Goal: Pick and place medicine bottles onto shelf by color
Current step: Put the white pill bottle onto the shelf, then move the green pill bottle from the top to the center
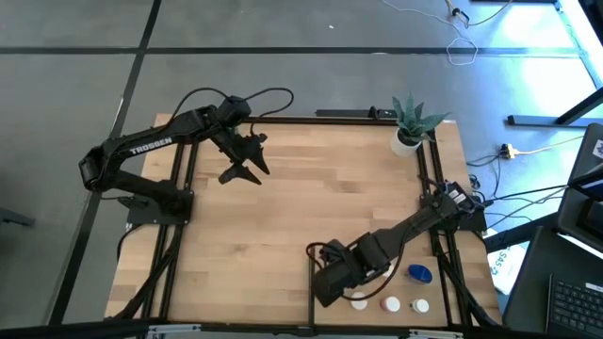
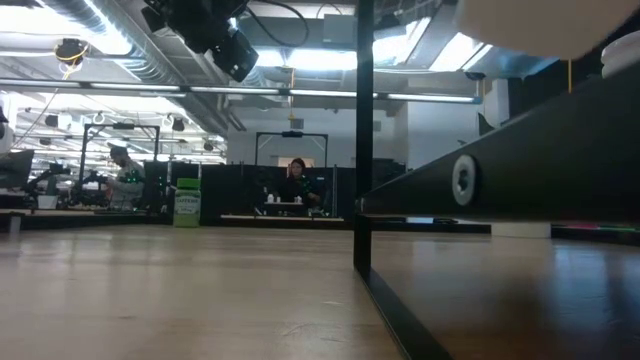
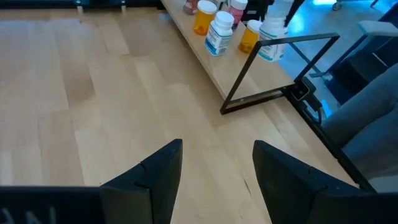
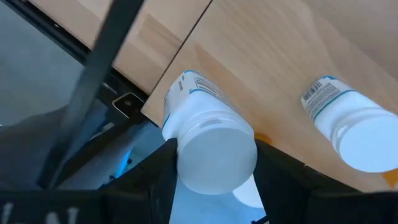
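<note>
1. The right gripper point(image 4: 211, 180) is shown close to a white-capped medicine bottle point(image 4: 214, 149) at the shelf point(image 1: 377, 226) edge.
2. A second white bottle point(image 4: 354, 127) is seen just beside it on the shelf.
3. The left gripper point(image 3: 214, 177), fingers apart and empty, is held over bare planks, well away from the bottle row point(image 3: 233, 28).
4. A potted plant point(image 1: 413, 121) is placed at the table's far corner.

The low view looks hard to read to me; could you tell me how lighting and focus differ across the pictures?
Low view: bright ceiling strips backlight the room, the shelf looms dark and blurred up close. High view: evenly lit, glare on the floor at upper right. Right wrist view: the white bottle at the right tool is soft, too near the lens. Left wrist view: sharp, with a blue cast behind the bottles.
</note>
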Tool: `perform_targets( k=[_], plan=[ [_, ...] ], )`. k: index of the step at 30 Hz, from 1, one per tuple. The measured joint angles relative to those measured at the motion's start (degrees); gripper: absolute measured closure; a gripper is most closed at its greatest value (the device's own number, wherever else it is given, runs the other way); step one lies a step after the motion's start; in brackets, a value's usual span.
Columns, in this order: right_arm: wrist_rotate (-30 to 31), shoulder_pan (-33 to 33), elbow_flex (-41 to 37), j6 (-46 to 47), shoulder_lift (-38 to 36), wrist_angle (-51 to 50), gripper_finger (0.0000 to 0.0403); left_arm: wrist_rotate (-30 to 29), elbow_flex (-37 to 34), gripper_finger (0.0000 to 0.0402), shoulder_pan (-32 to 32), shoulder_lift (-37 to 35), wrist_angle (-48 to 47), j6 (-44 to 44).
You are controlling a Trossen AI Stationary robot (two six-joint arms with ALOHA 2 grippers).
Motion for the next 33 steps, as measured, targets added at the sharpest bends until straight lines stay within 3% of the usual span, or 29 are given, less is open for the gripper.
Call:
perform_targets(
  k=[25, 33],
  plan=[
    [-2.1, 3.1, 0.1, -0.3, 6.6, 0.4, 0.0215, 0.0, 0.0, 0.0211, 0.0, 0.0, 0.0, 0.0],
    [-1.8, 3.1, 0.1, -0.4, 6.8, 0.3, 0.0186, 0.0, 0.0, 0.0211, 0.0, 0.0, 0.0, -0.1]
  ],
)
